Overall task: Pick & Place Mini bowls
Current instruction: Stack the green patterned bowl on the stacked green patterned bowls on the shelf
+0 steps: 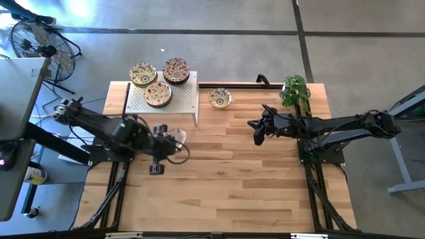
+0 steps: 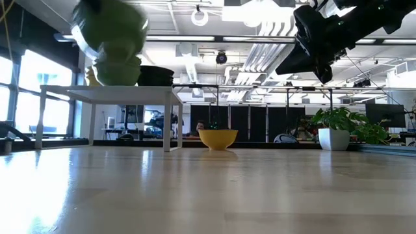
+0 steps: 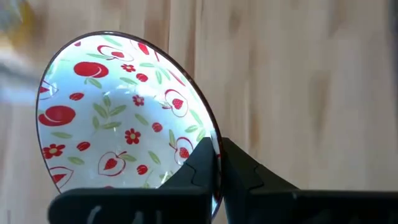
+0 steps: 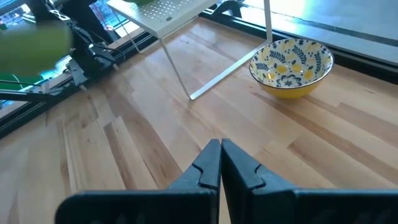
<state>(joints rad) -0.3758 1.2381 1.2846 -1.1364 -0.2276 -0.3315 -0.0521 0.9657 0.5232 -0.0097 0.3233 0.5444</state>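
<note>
My left gripper [image 3: 217, 152] is shut on a mini bowl [image 3: 112, 118], white inside with red fruit, red flowers and green leaves, green outside [image 2: 110, 39]. It hangs above the table's left half [image 1: 174, 136], in front of the white perforated rack [image 1: 179, 99]. Three patterned mini bowls or stacks [image 1: 143, 74] [image 1: 176, 70] [image 1: 158, 93] stand on the rack. A yellow mini bowl [image 1: 220, 98] with a blue-and-yellow inside [image 4: 291, 65] rests on its base on the table, right of the rack. My right gripper [image 1: 257, 131] hangs shut over the table's right half. My left gripper pinches the bowl's rim [image 3: 210, 134] on the side nearest the wrist. One finger [image 3: 196, 168] is inside the bowl and the other [image 3: 242, 171] outside. The fingers slant down from above. The bowl is lifted clear of the table, its opening facing up.
A potted plant [image 1: 295, 89] stands at the far right corner. A dark bar [image 1: 232, 83] runs along the far edge behind the yellow bowl. Bare wood [image 1: 226, 179] fills the middle and near part of the table.
</note>
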